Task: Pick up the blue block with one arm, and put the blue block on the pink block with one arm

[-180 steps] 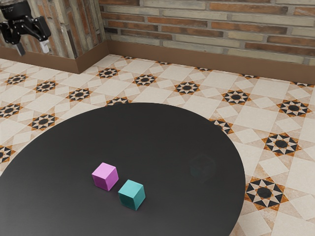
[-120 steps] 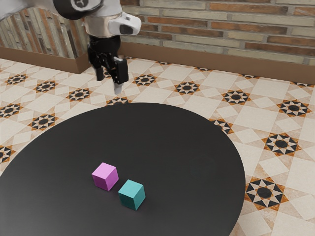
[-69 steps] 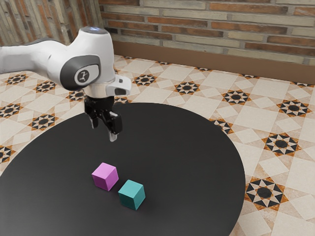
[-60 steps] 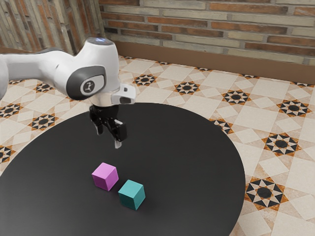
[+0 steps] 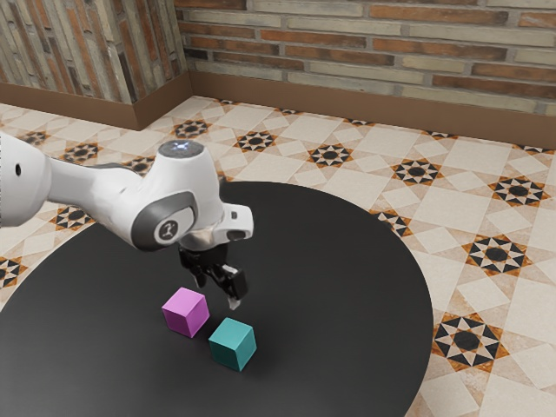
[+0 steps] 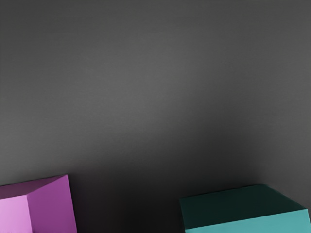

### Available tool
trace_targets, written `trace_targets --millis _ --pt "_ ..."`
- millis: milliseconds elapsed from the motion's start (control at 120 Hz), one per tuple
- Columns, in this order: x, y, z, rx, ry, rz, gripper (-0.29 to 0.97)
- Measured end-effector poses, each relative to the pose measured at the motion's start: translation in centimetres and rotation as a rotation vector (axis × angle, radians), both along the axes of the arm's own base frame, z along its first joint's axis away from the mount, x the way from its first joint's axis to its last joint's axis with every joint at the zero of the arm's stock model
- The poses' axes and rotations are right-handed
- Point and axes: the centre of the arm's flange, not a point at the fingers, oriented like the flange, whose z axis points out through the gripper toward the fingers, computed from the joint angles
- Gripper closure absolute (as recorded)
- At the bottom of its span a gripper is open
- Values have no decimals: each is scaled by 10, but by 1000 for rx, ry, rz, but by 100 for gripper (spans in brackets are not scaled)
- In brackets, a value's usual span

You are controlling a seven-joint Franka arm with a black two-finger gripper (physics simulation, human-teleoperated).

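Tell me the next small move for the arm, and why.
Probably shift the gripper over the blue block and lower it until the open fingers straddle it. The gripper hangs above the table, not yet over the blue block, holding nothing; the pink block sits close beside that block.

The tiled floor [image 5: 452, 200] and brick wall [image 5: 373, 43] are lit brightly and evenly from above. Hardly any shadow is cast on the matte black table [image 5: 347, 261]. The tops of the pink block [image 5: 185, 312] and teal-blue block [image 5: 232, 343] are rendered lighter than their sides. In the wrist view the table is graded towards darkness near both blocks.
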Motion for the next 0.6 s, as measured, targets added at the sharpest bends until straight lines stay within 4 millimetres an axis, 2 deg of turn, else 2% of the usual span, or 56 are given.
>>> trace_targets --millis 75,200,308,450,600 --pt "1 8 -6 -17 -17 33 2" --pt "5 13 -3 -36 -60 65 2" --pt "5 -4 -1 -47 -81 48 2" --pt "0 -37 -20 -63 -52 15 2" --pt "-4 -35 -25 -74 -40 54 2"
